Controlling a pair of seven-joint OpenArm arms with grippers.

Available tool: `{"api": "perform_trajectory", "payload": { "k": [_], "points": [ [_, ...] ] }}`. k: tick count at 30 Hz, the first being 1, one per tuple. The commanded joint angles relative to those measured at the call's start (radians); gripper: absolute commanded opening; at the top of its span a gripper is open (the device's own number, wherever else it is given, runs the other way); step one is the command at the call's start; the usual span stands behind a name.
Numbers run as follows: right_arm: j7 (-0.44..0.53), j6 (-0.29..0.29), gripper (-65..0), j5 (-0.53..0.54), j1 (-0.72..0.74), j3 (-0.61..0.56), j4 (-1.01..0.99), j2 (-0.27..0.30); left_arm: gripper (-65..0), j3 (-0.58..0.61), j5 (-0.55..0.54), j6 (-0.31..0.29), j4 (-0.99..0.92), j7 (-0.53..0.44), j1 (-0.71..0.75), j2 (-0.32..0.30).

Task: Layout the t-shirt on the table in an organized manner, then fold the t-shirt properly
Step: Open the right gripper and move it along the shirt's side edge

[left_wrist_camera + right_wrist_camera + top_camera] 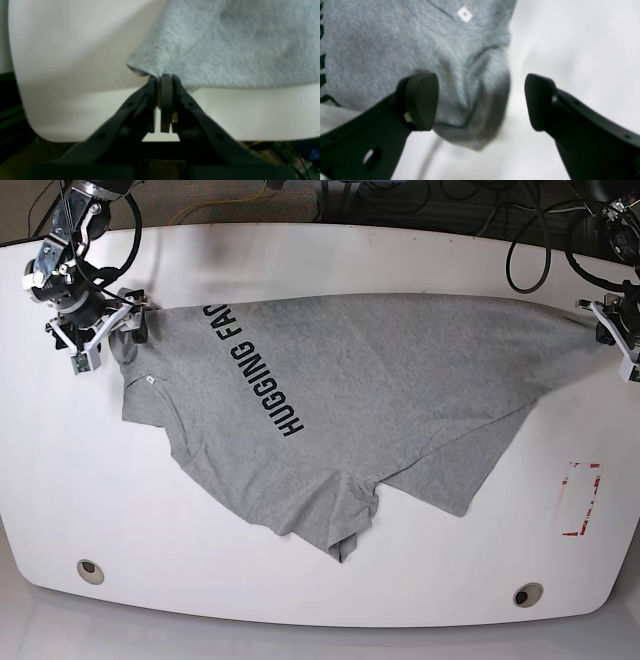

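The heather-grey t-shirt (380,380) lies stretched across the white table (300,580), its black lettering running diagonally and one part bunched toward the front. At the table's right edge my left gripper (605,328) is shut on a corner of the t-shirt (225,45); the wrist view shows the left gripper (162,77) with cloth pinched between its pads. At the back left my right gripper (125,320) stands open. In its wrist view the right gripper (480,100) straddles a loose, rumpled end of the t-shirt (382,50), which rests on the table (570,37) with neither finger pressing it.
Two round grommet holes (90,570) (527,594) sit near the front edge. A red tape mark (580,500) lies at the right. Cables (420,210) run behind the far edge. The table's curved edge (62,135) drops off just under my left gripper.
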Motion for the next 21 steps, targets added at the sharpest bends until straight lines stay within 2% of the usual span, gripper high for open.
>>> {"api": "perform_trajectory", "payload": {
  "k": [1,10,16,21],
  "points": [
    [0.017,-0.001,-14.0,0.004,-0.014,0.018,0.035,0.019,-64.2,-0.006,-0.003,-0.001,0.018,-0.017,-0.004,-0.021],
    [0.017,0.006,-14.0,0.007,0.001,0.011,0.052,0.02,-64.2,-0.009,-0.003,-0.001,0.018,-0.025,0.014,-0.023],
    [0.017,0.005,-14.0,0.005,0.152,-0.043,-0.006,0.029,-64.2,-0.01,-0.003,-0.001,0.018,-0.022,0.016,-0.023],
    [0.017,0.0,-14.0,0.005,0.298,-0.123,-0.106,0.069,-64.2,-0.01,-0.003,-0.001,0.018,-0.022,0.016,-0.023]
  ]
}}
